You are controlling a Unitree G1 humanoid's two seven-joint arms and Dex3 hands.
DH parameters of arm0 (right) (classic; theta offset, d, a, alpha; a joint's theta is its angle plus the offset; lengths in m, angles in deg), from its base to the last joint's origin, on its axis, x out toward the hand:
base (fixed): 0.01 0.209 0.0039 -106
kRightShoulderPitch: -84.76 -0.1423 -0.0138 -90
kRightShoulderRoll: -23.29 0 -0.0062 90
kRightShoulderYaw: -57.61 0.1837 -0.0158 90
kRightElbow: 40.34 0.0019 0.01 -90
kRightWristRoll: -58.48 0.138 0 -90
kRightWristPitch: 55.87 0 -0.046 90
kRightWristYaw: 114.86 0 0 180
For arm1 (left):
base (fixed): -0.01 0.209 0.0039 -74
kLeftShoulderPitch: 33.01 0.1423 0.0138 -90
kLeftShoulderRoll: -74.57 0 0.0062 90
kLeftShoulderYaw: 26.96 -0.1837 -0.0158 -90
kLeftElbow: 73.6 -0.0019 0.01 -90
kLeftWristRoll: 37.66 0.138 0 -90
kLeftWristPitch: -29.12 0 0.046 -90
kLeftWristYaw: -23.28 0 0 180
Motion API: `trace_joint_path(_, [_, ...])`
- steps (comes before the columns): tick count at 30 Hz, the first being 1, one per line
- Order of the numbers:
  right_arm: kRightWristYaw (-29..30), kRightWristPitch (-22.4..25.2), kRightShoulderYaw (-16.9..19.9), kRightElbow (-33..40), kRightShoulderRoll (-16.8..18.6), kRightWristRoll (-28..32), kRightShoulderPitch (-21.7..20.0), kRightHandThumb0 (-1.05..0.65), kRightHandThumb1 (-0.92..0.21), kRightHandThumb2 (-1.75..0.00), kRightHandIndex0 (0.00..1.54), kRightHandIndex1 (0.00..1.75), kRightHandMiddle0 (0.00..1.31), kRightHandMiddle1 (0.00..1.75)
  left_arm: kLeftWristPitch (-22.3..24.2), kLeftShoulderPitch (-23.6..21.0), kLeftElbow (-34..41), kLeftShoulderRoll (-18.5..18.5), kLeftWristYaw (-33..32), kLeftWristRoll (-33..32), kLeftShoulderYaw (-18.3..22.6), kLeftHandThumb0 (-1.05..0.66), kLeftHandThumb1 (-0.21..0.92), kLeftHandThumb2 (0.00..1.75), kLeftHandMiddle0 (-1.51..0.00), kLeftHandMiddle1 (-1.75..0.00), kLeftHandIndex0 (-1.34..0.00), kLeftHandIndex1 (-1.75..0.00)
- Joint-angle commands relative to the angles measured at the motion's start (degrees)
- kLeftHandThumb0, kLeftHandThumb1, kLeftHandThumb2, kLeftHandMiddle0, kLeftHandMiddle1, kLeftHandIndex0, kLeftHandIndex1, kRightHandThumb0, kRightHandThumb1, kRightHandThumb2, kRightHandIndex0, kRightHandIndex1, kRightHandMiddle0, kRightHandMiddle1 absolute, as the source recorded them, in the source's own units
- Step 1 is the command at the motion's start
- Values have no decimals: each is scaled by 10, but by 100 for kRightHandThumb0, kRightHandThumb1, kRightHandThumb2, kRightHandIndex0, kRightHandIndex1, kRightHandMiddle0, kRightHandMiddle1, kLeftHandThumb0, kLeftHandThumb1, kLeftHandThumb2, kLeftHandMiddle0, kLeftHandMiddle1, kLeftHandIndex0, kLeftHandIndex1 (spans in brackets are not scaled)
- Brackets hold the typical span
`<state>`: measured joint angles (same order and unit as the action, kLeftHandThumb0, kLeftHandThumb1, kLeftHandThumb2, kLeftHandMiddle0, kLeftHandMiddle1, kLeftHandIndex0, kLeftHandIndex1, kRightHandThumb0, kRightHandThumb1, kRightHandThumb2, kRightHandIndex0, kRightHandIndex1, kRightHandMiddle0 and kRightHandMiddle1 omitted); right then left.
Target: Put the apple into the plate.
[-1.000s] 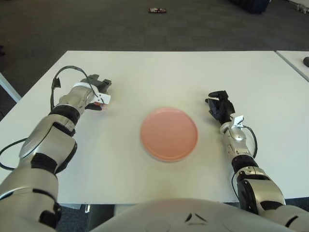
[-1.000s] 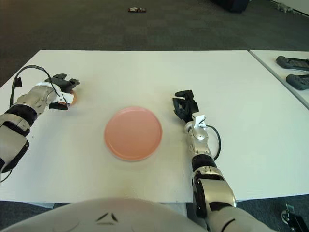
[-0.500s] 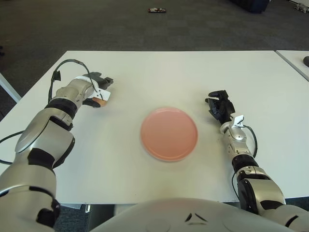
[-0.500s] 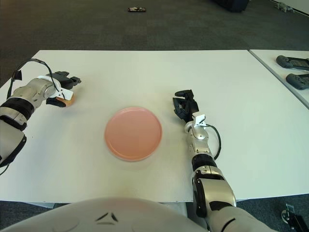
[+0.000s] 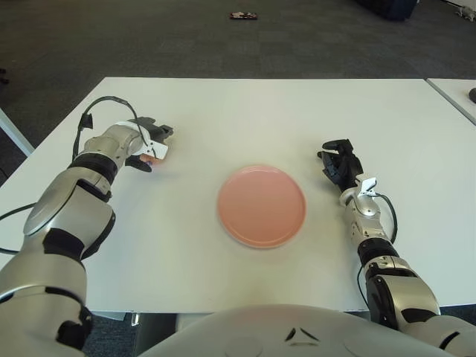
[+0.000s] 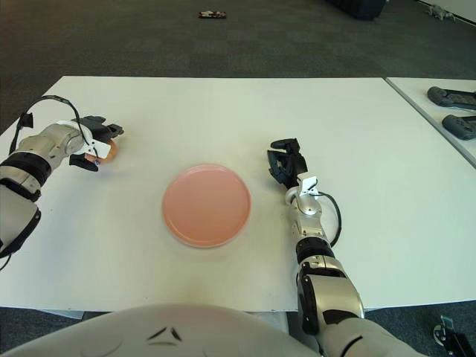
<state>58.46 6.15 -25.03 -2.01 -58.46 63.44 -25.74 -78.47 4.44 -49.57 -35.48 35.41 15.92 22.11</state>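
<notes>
A small orange-red apple sits on the white table at the far left, mostly covered by my left hand. That hand's fingers curl over the apple's top and its thumb sits under the near side, but it is not shut on the apple. The round pink plate lies at the table's middle, well to the right of the apple, with nothing in it. My right hand shows just right of the plate, its fingers relaxed and holding nothing.
A black cable loops off my left wrist. A second table at the far right carries two dark devices. A small object lies on the dark floor beyond the table's far edge.
My left hand shifted slightly and turned over the apple, staying open. The apple stays at about the same spot. The plate and the right hand have not moved.
</notes>
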Motion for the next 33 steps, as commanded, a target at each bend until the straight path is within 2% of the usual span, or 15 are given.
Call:
trace_joint_path(1, [-1, 34, -1, -28, 4, -4, 30, -35, -92, -47, 34, 123, 25, 169, 5, 3, 4, -4, -27, 10, -6, -55, 24, 93, -9, -8, 0, -50])
trace_joint_path(3, [-1, 34, -1, -28, 4, -4, 30, -35, -92, -47, 34, 123, 25, 169, 2, 4, 3, -5, -41, 17, -11, -54, 24, 93, -12, -11, 0, -53])
trace_joint_path(5, [-2, 34, 0, -28, 3, -4, 30, -35, -92, -47, 34, 123, 25, 169, 4, 4, 1, -4, -52, 23, -15, -48, 20, 97, -6, -34, 0, -60])
trace_joint_path(12, [-2, 34, 0, -28, 3, -4, 30, -35, -92, -47, 34, 123, 25, 169, -4, -1, -15, 1, -56, 20, -17, -34, 10, 110, -4, -73, 0, -84])
trace_joint_path(16, [-3, 34, 0, -29, 2, -3, 29, -35, -92, -47, 34, 123, 25, 169, -4, -2, -25, 4, -65, 17, -16, -33, 10, 116, -14, -96, -15, -125])
trace_joint_path(17, [-3, 34, 0, -29, 2, -3, 29, -35, -92, -47, 34, 123, 25, 169, -3, -2, -26, 4, -71, 17, -15, -37, 23, 105, -17, -102, -35, -130])
trace_joint_path(18, [-3, 34, 0, -29, 2, -3, 29, -35, -92, -47, 34, 123, 25, 169, -2, -1, -23, 3, -80, 19, -16, -38, 28, 100, -19, -104, -43, -131])
trace_joint_path(21, [-3, 34, 1, -29, 2, -3, 29, -35, -92, -47, 34, 123, 25, 169, 6, 0, -9, 3, -110, 25, -18, -40, 45, 95, -23, -122, -51, -149])
trace_joint_path(22, [-3, 34, 1, -29, 2, -3, 29, -35, -92, -47, 34, 123, 25, 169, 10, 72, 101, -29, -107, -25, 35, -40, 50, 96, -24, -130, -47, -158])
trace_joint_path(23, [-3, 34, 1, -29, 2, -3, 29, -35, -92, -47, 34, 123, 25, 169, 13, 125, 183, -53, -104, -64, 75, -41, 49, 97, -50, -146, -52, -157])
trace_joint_path(25, [-4, 35, 1, -30, 1, -3, 28, -35, -92, -47, 34, 123, 25, 169, 24, 195, 291, -80, -92, -109, 126, -42, 46, 100, -75, -160, -57, -156])
trace_joint_path(26, [-4, 35, 1, -30, 1, -3, 28, -35, -92, -47, 34, 123, 25, 169, 23, 135, 199, -54, -136, -50, 75, -43, 45, 101, -85, -165, -60, -156])
trace_joint_path(28, [-4, 34, 1, -31, 1, -2, 28, -35, -92, -47, 34, 123, 25, 169, 24, 57, 80, -20, -191, 31, 6, -22, 40, 113, -68, -170, -53, -163])
trace_joint_path(32, [-5, 34, 2, -32, 0, -2, 27, -35, -92, -47, 34, 123, 25, 169, 8, 35, 36, -12, -234, 68, -25, -5, 39, 122, -53, -172, -44, -172])
trace_joint_path(33, [-5, 35, 2, -33, 0, -2, 26, -35, -92, -47, 34, 123, 25, 169, 2, 35, 29, -12, -242, 68, -27, -3, 33, 126, -57, -173, -51, -163])
